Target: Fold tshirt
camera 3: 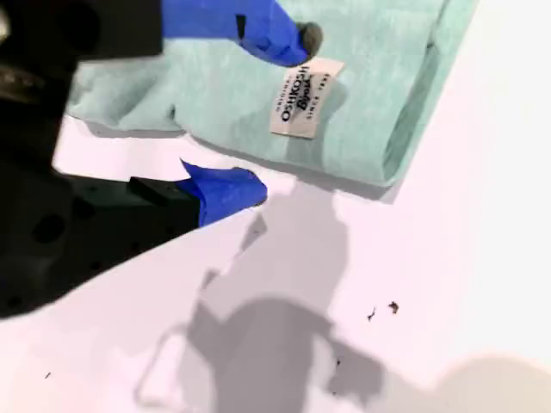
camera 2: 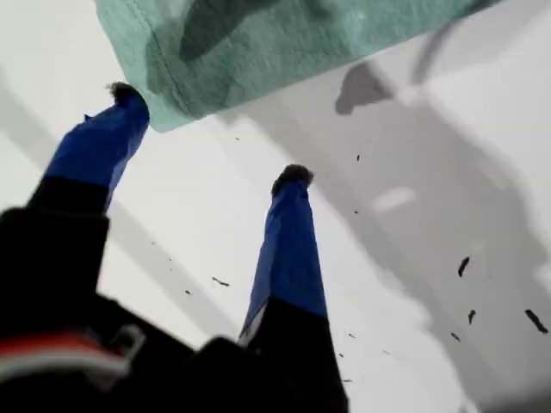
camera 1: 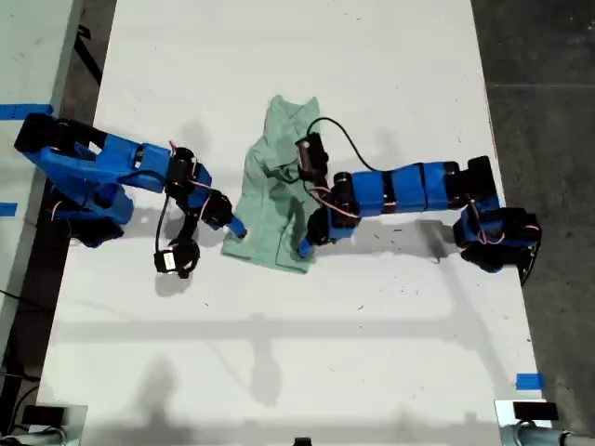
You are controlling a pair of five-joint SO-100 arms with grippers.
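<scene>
The pale mint tshirt (camera 1: 274, 186) lies folded into a narrow bundle in the middle of the white table. My first gripper (camera 1: 238, 227) is on the arm at the exterior view's left, beside the bundle's near corner. It is open (camera 2: 209, 133); one fingertip (camera 2: 125, 93) touches the tshirt (camera 2: 301, 43) corner and nothing is between the fingers. My second gripper (camera 1: 306, 248), on the arm at the exterior view's right, is open (camera 3: 282, 114) and straddles the tshirt (camera 3: 379, 77) edge. One finger hovers over a white label (camera 3: 301, 101); the other rests on the table beside the cloth.
The white table (camera 1: 297, 353) stretches wide around the shirt. Dark floor (camera 1: 548, 56) runs along the exterior view's right edge. A blue tape mark (camera 1: 528, 381) sits near that view's lower right corner. Both arm bases stand at the table's sides.
</scene>
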